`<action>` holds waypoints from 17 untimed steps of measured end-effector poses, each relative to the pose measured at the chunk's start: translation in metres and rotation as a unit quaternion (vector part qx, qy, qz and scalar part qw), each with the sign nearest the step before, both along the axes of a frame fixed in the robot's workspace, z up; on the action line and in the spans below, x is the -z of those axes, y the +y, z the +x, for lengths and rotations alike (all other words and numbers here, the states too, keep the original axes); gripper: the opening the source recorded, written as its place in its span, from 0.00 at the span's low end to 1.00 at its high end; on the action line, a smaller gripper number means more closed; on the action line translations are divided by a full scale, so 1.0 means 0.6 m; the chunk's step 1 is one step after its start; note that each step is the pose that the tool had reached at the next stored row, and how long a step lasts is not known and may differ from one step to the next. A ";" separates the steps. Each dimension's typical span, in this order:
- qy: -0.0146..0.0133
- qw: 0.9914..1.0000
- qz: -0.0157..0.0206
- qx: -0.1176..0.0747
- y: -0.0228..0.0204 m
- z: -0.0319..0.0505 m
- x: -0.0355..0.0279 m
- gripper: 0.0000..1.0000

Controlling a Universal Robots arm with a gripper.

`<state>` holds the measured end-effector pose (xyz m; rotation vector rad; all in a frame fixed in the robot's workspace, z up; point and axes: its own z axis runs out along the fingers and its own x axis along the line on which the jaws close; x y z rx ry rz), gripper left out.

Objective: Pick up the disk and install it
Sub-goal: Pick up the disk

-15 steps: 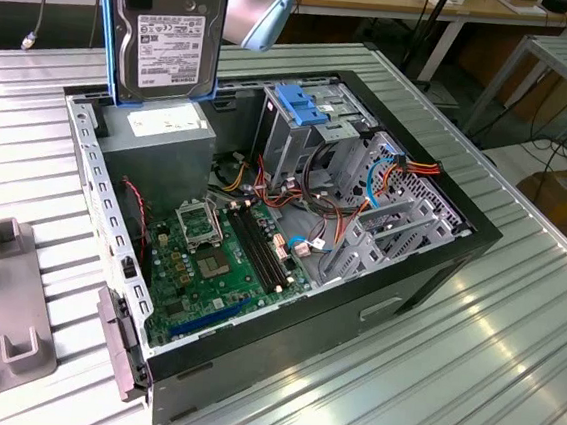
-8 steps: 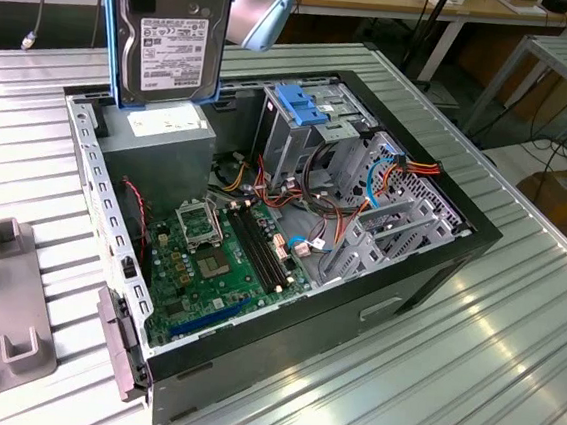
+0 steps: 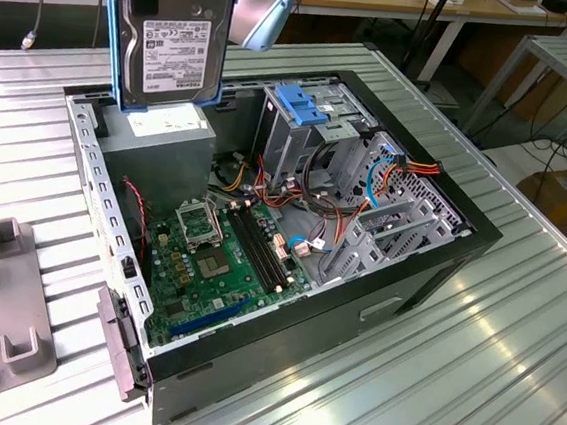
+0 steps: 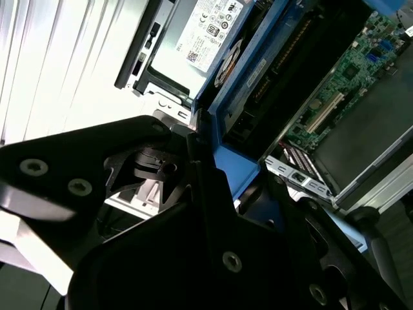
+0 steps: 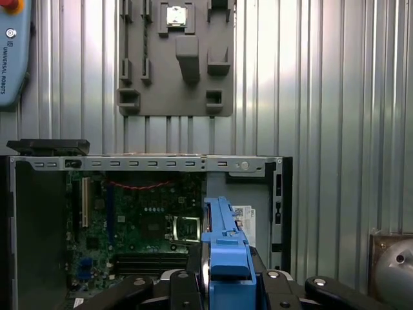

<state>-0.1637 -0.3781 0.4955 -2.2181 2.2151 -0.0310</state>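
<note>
One black hand (image 5: 226,287) is pinching the disk (image 3: 174,41) by its bright blue plastic rail, its fingers (image 4: 201,174) pressing on either side of the rail in both wrist views. The one disk, a flat grey-metal rectangle with a pale label, is hanging upright in the air over the case (image 3: 428,277), above a grey box (image 3: 159,145) at the exterior view's left. The one case, black-rimmed sheet metal, is lying open on its side, showing one green board (image 3: 219,257) and one metal cage (image 3: 281,137) wearing one blue bracket (image 3: 299,104). It is resting on a ribbed aluminium tabletop (image 3: 513,335), near one matte grey plate (image 3: 2,316) carrying blocky pegs.
</note>
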 end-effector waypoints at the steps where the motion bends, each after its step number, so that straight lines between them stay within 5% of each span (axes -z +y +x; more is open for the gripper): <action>1: 0.000 1.000 0.000 0.000 -0.0008 0.000 0.000 0.37; 17: 0.000 1.000 0.000 0.000 -0.0211 0.009 0.000 0.37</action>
